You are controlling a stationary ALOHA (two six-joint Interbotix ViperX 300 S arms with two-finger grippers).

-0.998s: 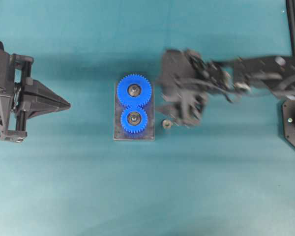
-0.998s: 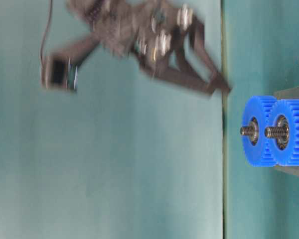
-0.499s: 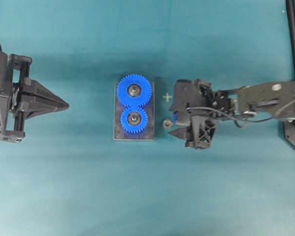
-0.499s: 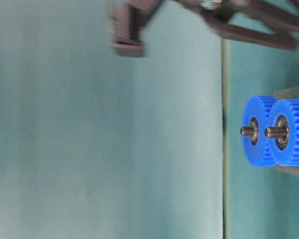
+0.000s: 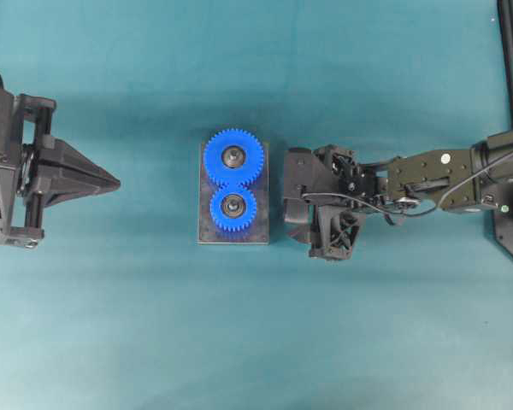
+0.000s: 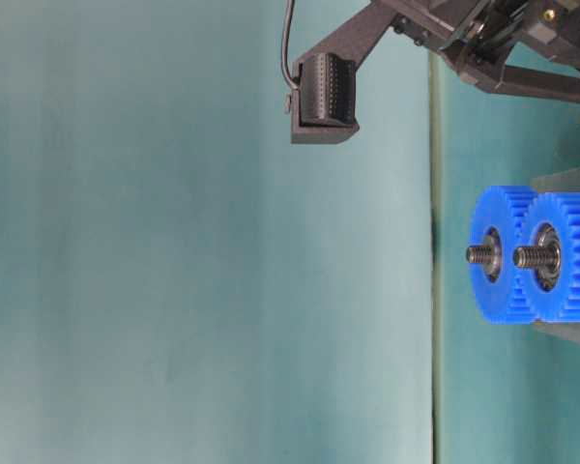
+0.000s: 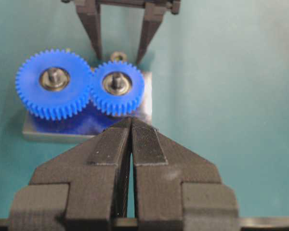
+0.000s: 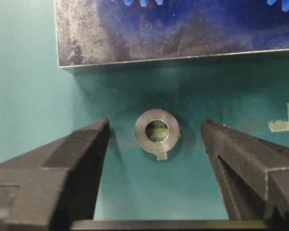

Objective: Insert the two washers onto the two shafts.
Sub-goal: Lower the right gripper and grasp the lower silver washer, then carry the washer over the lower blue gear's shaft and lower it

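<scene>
A small steel washer (image 8: 157, 131) lies flat on the teal mat just off the long edge of the metal base plate (image 8: 173, 36). My right gripper (image 8: 155, 124) is open and low over it, one finger (image 8: 84, 147) on each side and neither touching. Two threaded shafts (image 7: 116, 81) (image 7: 54, 77) stand up through the small and large blue gears (image 5: 232, 207) (image 5: 233, 158). From the left wrist view the washer (image 7: 118, 57) shows between the right gripper's fingers (image 7: 95, 29). My left gripper (image 7: 131, 120) is shut and empty, far to the left of the plate (image 5: 117, 182).
The right arm (image 5: 427, 175) reaches in from the right edge, and its wrist camera housing (image 6: 324, 92) hangs above the mat. A yellow-green cross mark (image 8: 286, 126) is on the mat beside the right finger. Teal mat (image 5: 256, 342) surrounds the plate.
My right gripper has swung down and toward the plate until its fingers straddle the washer, and the gap between them has narrowed a little. The left gripper has not moved.
</scene>
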